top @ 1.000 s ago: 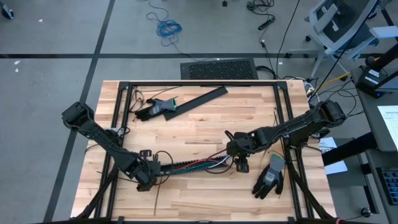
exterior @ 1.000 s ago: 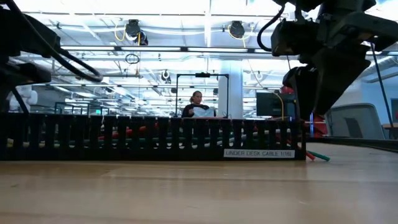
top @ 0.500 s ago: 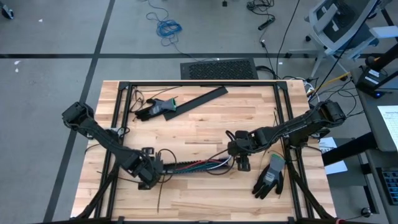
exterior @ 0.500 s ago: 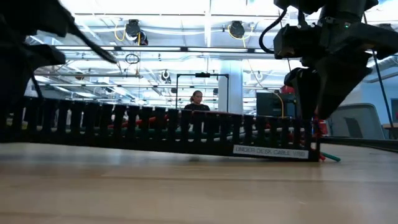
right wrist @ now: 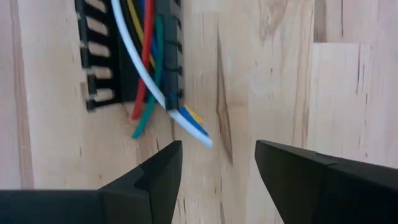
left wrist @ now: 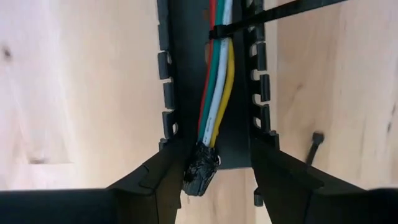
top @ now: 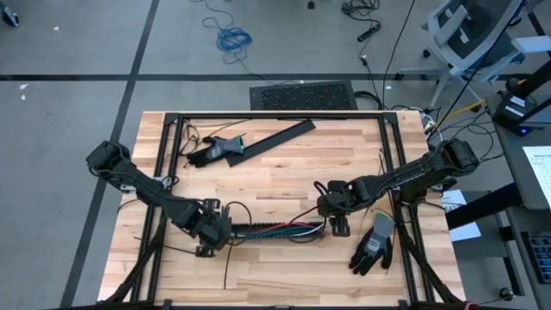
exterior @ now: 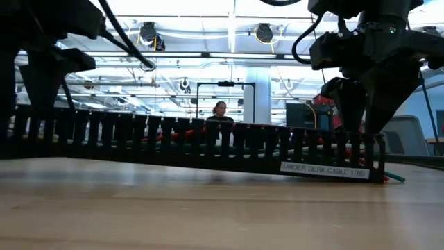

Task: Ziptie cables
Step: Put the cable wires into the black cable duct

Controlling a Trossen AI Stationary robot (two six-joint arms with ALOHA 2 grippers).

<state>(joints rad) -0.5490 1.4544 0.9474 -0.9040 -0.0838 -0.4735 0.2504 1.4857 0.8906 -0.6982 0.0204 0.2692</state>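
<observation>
From above, the cables [top: 280, 229] lie in a slotted black tray [top: 258, 232] on the wooden surface [top: 284, 172], with the left claw [top: 215, 234] at one end and the right claw [top: 337, 226] at the other, likely to steady the run for tying. At table height the tray [exterior: 208, 142] is tilted, its left end off the wood, apparently lifted by the left claw. The left wrist view shows that claw grasping the tray [left wrist: 186, 74] by its side walls; red, green, white and yellow cables [left wrist: 214, 87] run down it to a dark connector [left wrist: 200, 174], a black ziptie [left wrist: 273, 15] already crossing them. The right wrist view shows released fingers [right wrist: 155, 180] clear of the loose cable ends [right wrist: 180, 118].
</observation>
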